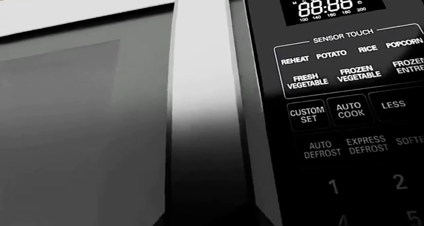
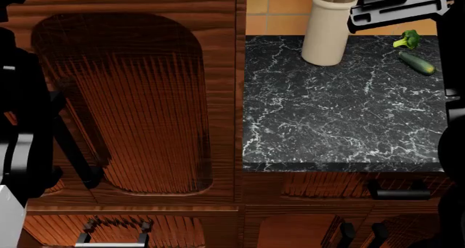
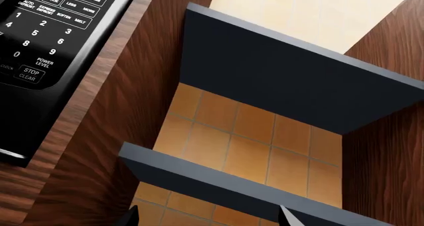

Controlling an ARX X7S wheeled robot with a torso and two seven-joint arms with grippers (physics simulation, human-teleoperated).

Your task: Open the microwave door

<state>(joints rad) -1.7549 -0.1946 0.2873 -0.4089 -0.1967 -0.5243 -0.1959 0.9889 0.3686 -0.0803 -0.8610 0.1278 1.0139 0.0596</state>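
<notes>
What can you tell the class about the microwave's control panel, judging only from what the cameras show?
The control panel is glossy black with white lettering. At one end its display reads 88:88. Beyond it come sensor-touch keys such as Reheat, Potato, Rice and Popcorn, then Custom Set, Auto Cook and defrost keys, then number keys. It lies beside the silver door handle. Nothing touches it.

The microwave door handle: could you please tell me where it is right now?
In the left wrist view, the door handle is a silver vertical bar between the dark door window and the control panel. The head view does not show it.
</notes>
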